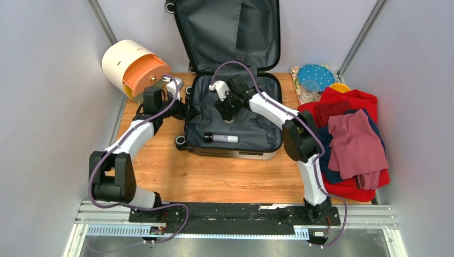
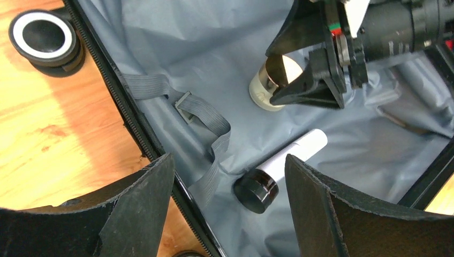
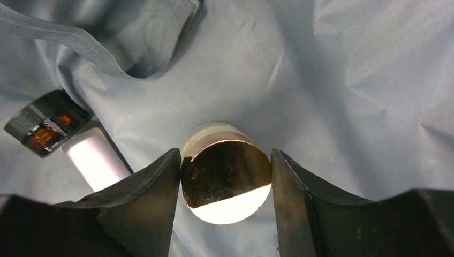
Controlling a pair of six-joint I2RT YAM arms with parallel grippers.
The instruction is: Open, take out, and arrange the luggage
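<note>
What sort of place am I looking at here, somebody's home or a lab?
Probably a robot lab cell, not a home: left arm and right arm bolted to a metal rail, bare panel walls boxing in a wooden table, an open suitcase staged on it.

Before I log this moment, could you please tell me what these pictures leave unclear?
Right wrist view: the body and label of the jar are hidden by its gold lid and the right hand clamped round it.
Top view: any print on the tube is too small to read.
Top view: whatever lies under the clothes pile is covered.
All views: the shell artwork of the luggage faces away.
</note>
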